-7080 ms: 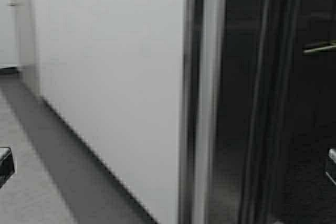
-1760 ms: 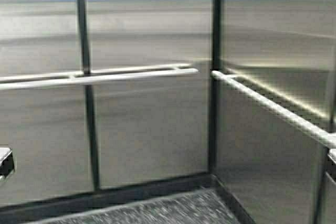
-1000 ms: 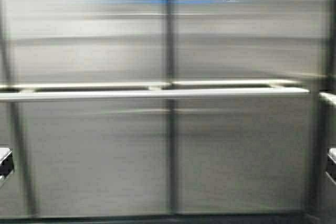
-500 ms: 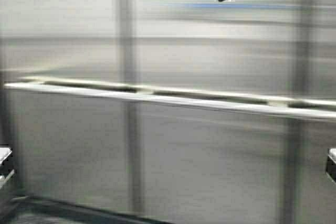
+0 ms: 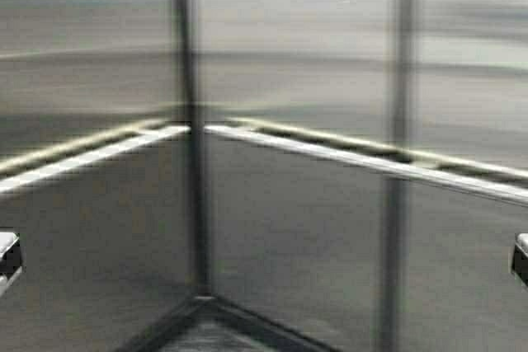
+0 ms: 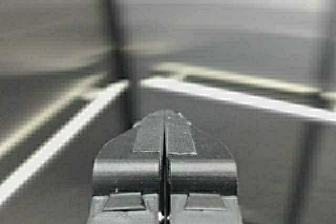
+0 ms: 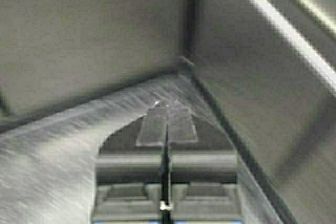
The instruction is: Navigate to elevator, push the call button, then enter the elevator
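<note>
1. Brushed steel walls fill every view: the robot is inside the elevator (image 5: 99, 105), facing a corner where two wall panels meet at a dark seam.
2. Seen from its own wrist, the left gripper (image 6: 165, 129) has its two fingers pressed flat together, with nothing between them; it points straight at that corner.
3. Ahead of it and higher, the handrail (image 5: 363, 160) runs along both walls, with a small gap at the corner itself.
4. Seen from its own wrist, the right gripper (image 7: 167, 121) is likewise closed tight and empty, angled down over the dark speckled floor (image 7: 68, 145), towards the corner where the walls meet it.
5. No call button shows in any view.
6. My reading: pressing is finished and entering is all but done, since walls stand close ahead on both sides.
7. What remains, I judge, is to stop or square up the base without driving the closed fingers into the rail or wall; neither arm needs to work.
</note>
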### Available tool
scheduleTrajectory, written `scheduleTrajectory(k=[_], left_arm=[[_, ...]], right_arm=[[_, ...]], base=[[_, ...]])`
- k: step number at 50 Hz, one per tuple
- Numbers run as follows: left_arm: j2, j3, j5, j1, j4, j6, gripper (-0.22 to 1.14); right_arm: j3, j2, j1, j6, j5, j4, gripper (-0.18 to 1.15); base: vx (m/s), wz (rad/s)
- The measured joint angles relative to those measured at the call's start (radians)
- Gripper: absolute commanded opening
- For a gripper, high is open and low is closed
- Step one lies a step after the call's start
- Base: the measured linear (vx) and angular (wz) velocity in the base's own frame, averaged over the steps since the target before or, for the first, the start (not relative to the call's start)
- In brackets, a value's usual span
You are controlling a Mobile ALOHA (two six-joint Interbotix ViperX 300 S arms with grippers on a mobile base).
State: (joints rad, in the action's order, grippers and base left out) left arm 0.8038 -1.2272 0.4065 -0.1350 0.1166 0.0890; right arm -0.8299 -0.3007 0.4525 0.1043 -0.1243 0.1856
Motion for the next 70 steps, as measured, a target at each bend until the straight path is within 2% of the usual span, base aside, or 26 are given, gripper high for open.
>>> scheduleTrajectory(k=[27,46,70], left_arm=[[0.026,-0.017,-0.002,-0.006,0.002,0.012,0.03],[0.031,-0.017,-0.002,-0.034,0.002,0.017,0.03],[0.054,-0.014,-0.005,-0.032,0.000,0.011,0.03]], right_arm=[[-0.017,0.058,-0.002,0.000,-0.025,0.000,0.05],[-0.017,0.049,0.077,0.000,-0.026,0.000,0.05],[0.009,0.057,0.080,0.002,-0.034,0.000,0.05]], base=[[0.17,0.61],[0.14,0.81],[0.10,0.70]])
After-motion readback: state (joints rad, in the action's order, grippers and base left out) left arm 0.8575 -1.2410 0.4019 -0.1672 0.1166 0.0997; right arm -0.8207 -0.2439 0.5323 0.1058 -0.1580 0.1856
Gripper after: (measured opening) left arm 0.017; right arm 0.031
